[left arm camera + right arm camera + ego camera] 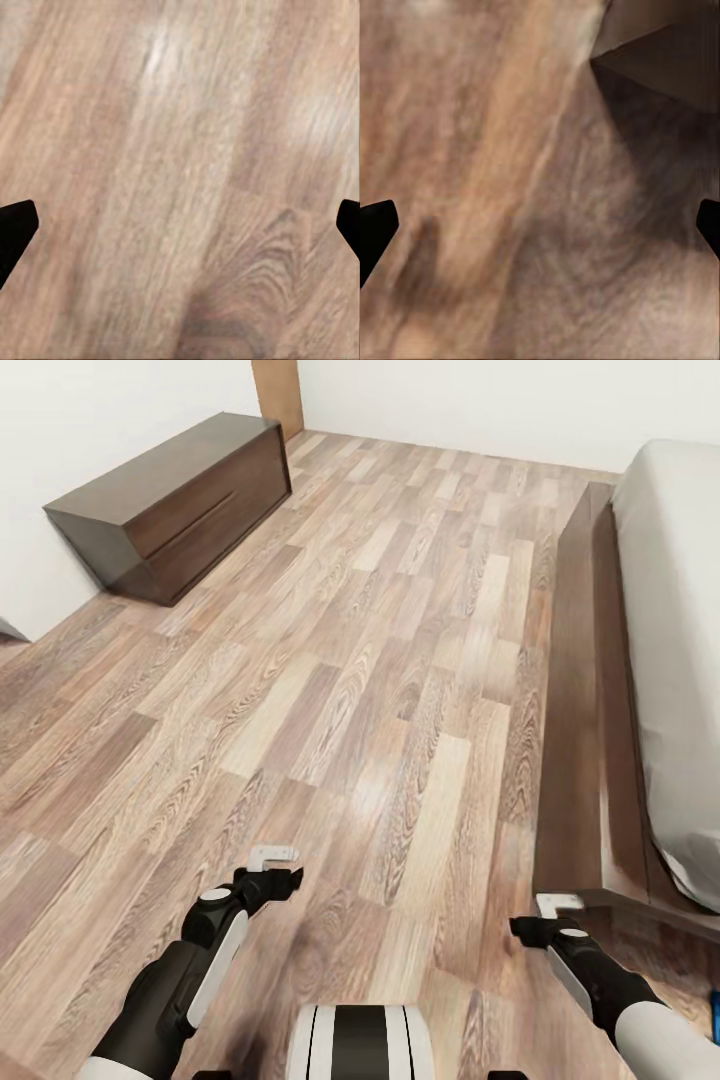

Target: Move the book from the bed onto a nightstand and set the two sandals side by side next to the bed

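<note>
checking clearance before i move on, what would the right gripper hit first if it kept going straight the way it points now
Most likely the wood-plank floor. The right gripper points down, open and empty, with bare planks between its fingertips. The bed frame corner sits off to one side of that line, though depth there is hard to judge.

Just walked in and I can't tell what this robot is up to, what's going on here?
Nothing is being handled right now. The robot stands on the wood-plank floor alongside the bed, whose dark wooden frame runs along the right of the head view. The left gripper and right gripper hang low over the floor, both open and empty. A long dark dresser sits against the far wall. A bit of bright blue shows at the right edge, possibly a sandal.
</note>
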You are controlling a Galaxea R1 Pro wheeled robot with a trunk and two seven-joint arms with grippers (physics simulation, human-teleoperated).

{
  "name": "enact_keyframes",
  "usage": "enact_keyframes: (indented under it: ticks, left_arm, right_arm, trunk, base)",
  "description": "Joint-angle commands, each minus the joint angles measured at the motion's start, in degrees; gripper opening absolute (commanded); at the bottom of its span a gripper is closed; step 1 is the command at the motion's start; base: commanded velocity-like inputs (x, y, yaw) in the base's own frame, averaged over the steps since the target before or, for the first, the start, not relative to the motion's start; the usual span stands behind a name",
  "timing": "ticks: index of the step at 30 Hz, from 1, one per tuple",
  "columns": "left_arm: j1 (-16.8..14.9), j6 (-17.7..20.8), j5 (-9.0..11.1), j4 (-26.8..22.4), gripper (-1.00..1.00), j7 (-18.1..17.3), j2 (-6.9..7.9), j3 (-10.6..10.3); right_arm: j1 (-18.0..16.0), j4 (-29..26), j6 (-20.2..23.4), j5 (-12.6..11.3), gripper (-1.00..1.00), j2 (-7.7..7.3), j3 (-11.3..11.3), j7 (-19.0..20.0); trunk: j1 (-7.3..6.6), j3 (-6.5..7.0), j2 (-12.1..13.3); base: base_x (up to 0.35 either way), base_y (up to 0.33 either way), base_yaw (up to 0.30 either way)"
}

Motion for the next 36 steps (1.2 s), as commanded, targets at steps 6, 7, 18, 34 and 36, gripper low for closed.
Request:
enact_keyframes:
  ticks: [6,7,18,34,36]
  left_arm:
    - [-0.05,0.18,0.6,-0.01,1.0,0.56,0.02,-0.15]
    - [-0.03,0.2,0.6,-0.01,1.0,0.56,0.02,-0.15]
    - [-0.02,0.23,0.61,-0.09,1.0,0.56,0.09,-0.15]
    - [-0.08,0.29,0.59,-0.28,1.0,0.57,-0.07,-0.08]
    - [-0.08,0.34,0.6,-0.28,1.0,0.58,-0.07,-0.07]
  right_arm:
    - [-0.04,-0.43,0.27,0.35,1.0,-0.08,0.75,-0.29]
    - [-0.03,-0.43,0.28,0.35,1.0,-0.07,0.76,-0.29]
    - [-0.05,-0.43,0.29,0.35,1.0,-0.14,0.71,-0.29]
    - [-0.1,-0.49,1.5,0.27,1.0,-0.22,0.65,-0.34]
    - [-0.1,-0.99,2.41,0.27,1.0,-0.17,0.59,-0.23]
  trunk:
    - [0.01,-0.03,-0.02]
    - [0.01,-0.03,-0.02]
    - [0.01,-0.03,-0.02]
    - [-0.38,3.3,0.19]
    - [-0.43,3.74,0.21]
  base:
    - [0.188,0.308,0.277]
    - [0.189,0.306,0.277]
    - [0.208,0.219,0.063]
    - [0.007,0.006,0.0]
    - [0.0,0.0,0.0]
